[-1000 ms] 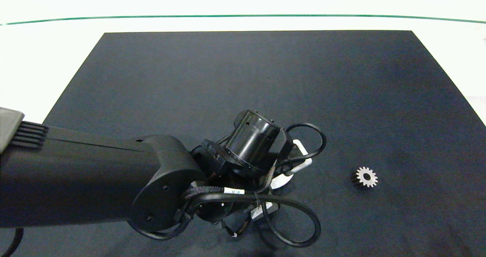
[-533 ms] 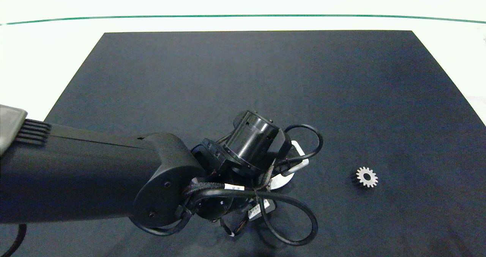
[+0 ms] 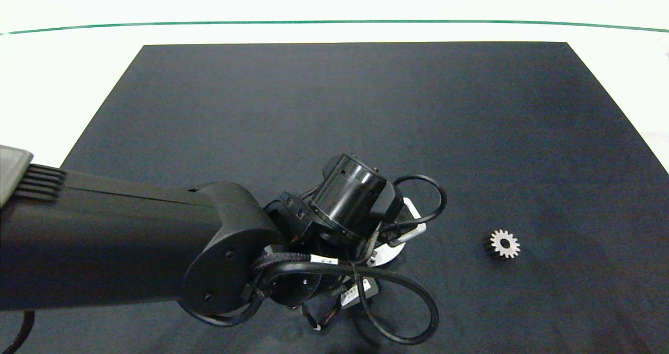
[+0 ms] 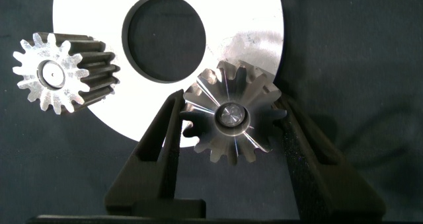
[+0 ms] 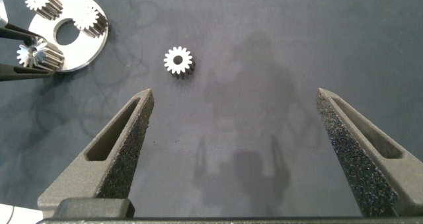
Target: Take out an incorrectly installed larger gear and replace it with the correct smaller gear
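my left gripper (image 4: pixel 231 121) clenched on larger gear (image 4: pixel 231 115) at disc (image 4: pixel 258 26) | my right gripper (image 5: pixel 238 151) released | smaller gear (image 3: pixel 504 243) loose on mat (image 3: pixel 334 108)

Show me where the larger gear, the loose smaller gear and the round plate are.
larger gear (image 4: pixel 231 115): left wrist view, on its centre hub.
smaller gear (image 3: pixel 504 243): head view, on its bright top face.
plate (image 4: pixel 254 19): left wrist view, on bare metal beside the big hole.
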